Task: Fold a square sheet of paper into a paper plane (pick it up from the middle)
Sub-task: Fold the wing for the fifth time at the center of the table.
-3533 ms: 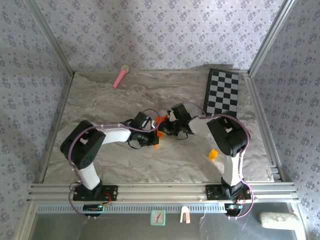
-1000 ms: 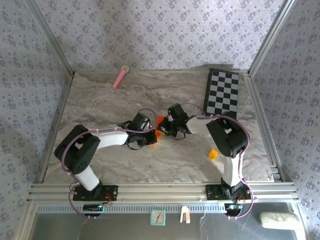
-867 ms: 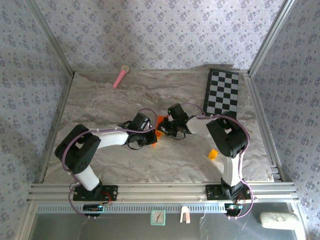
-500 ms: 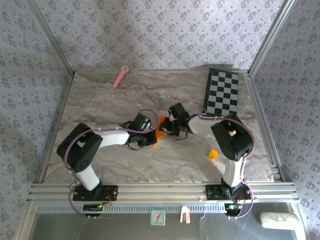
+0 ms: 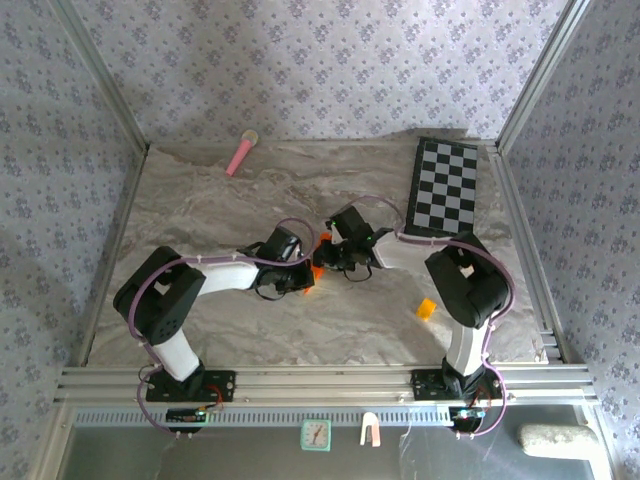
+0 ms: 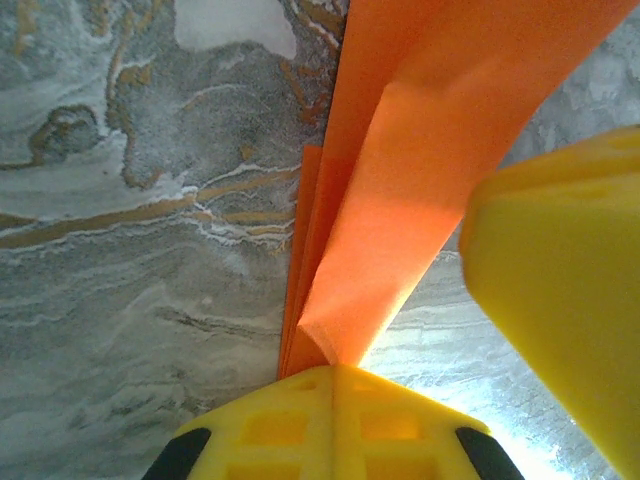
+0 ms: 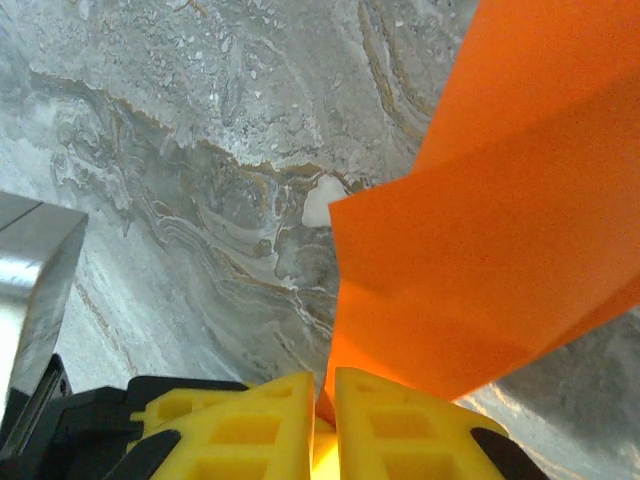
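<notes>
The square sheet of paper [image 5: 317, 266] is bright orange, folded into a narrow layered strip, and held just above the table's middle. My left gripper [image 5: 306, 277] is shut on one end; in the left wrist view its yellow fingers [image 6: 335, 368] pinch the folded layers [image 6: 400, 200], which run up and away. My right gripper [image 5: 328, 256] is shut on the other end; in the right wrist view the paper [image 7: 500, 220] fans out from between its yellow fingertips [image 7: 325, 395]. A finger of the right gripper [image 6: 560, 290] crowds the left wrist view's right side.
A pink stick [image 5: 241, 152] lies at the back left. A black-and-white checkerboard [image 5: 445, 187] lies at the back right. A small yellow-orange block [image 5: 427, 308] sits near the right arm's base. Metal frame rails [image 5: 300, 380] border the marbled table.
The right arm's elbow has swung out to the right and its gripper has edged left and back. Less of the orange paper shows between the grippers. The left arm has barely moved.
</notes>
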Available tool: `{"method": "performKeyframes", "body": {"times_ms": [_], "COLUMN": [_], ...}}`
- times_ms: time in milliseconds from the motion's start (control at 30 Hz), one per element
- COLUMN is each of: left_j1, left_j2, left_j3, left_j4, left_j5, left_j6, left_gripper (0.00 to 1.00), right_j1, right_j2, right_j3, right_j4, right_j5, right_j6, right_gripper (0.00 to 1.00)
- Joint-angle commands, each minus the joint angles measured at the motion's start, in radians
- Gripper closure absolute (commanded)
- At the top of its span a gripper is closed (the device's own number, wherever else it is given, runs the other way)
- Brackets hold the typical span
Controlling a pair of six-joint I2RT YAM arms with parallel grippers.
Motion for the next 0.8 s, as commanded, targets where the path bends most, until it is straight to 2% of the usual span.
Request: {"method": "performKeyframes", "body": {"times_ms": [0, 467, 767], "left_j1": [0.004, 0.005, 0.004], "left_j2": [0.022, 0.012, 0.013], "left_j3": [-0.027, -0.084, -0.094], "left_j4": [-0.054, -0.094, -0.109], "left_j5": [-0.014, -0.014, 0.003], "left_j6": [-0.006, -0.029, -0.02], "left_gripper": [1.0, 1.0, 1.0], "right_j1": [-0.005, -0.106, -0.178], "right_j2": [0.048, 0.114, 0.154], "right_j3": [0.043, 0.037, 0.083], "right_j4": [-0.057, -0.03, -0.089], "right_j5": [0.017, -0.001, 0.008], "right_j6": [-0.032, -0.07, -0.129], "right_gripper": [0.86, 0.86, 0.86]}}
